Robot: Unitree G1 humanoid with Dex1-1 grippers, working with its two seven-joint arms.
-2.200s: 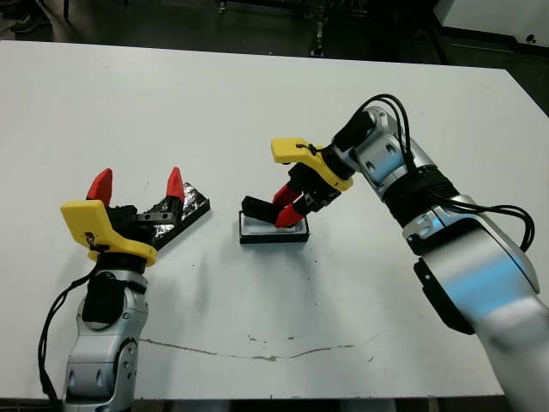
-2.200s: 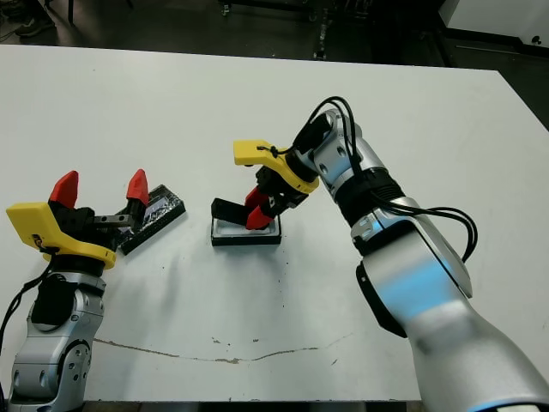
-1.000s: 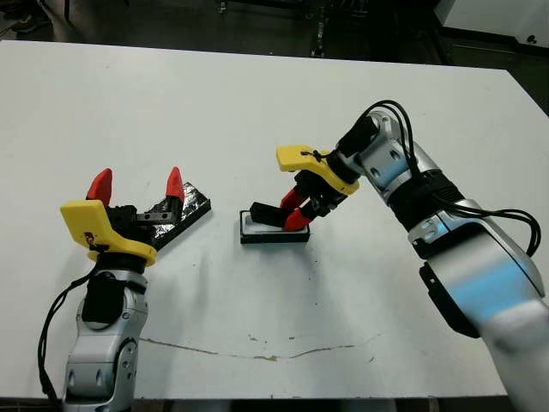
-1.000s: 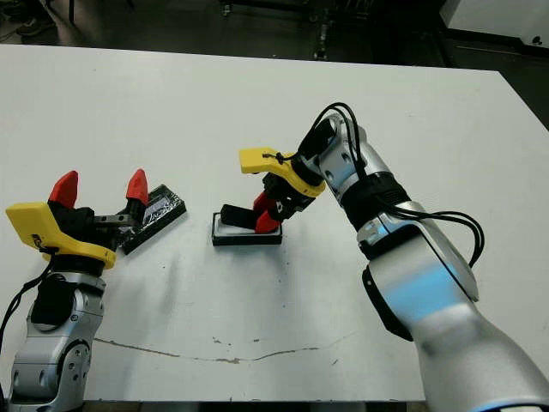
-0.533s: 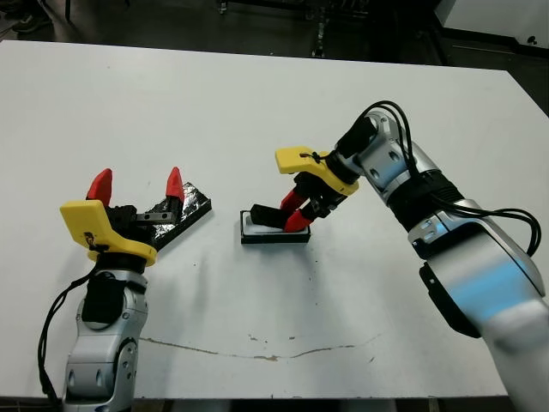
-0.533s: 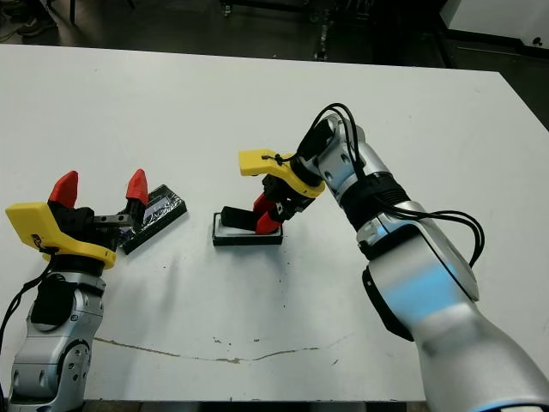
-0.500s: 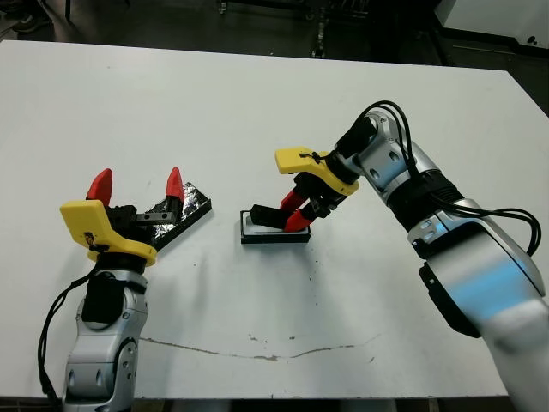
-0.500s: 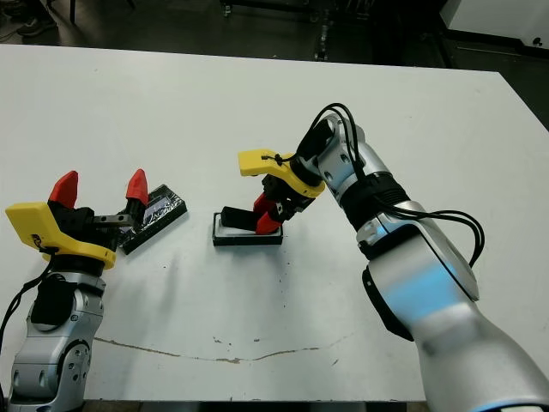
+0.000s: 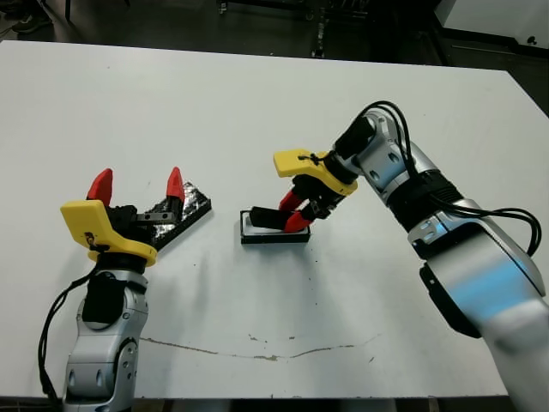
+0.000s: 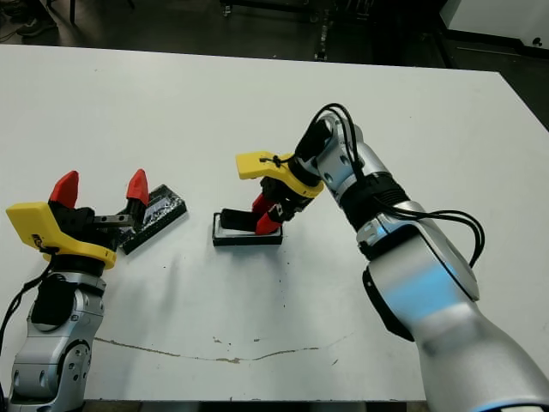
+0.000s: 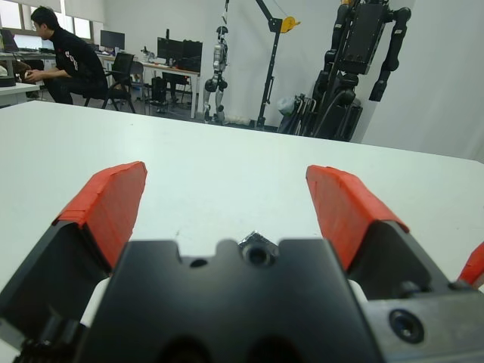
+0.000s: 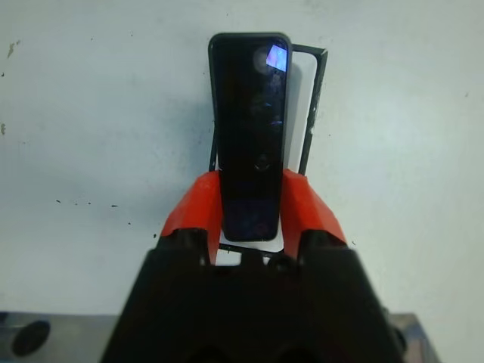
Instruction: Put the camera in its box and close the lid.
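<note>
Right gripper (image 12: pixel 249 208) pinches the camera (image 12: pixel 249 128) above the box (image 9: pixel 274 233); left gripper (image 9: pixel 137 186) hangs wide apart over the lid (image 9: pixel 184 211) on the table (image 9: pixel 257 103)

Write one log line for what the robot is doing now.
right pincer: holding small black camera over white-lined black box | left pincer: open | glossy black lid: on table

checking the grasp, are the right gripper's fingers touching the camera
Touching. The right wrist view shows the right gripper with both red fingers pressed flush against the long sides of the camera, no gap, above the box.
</note>
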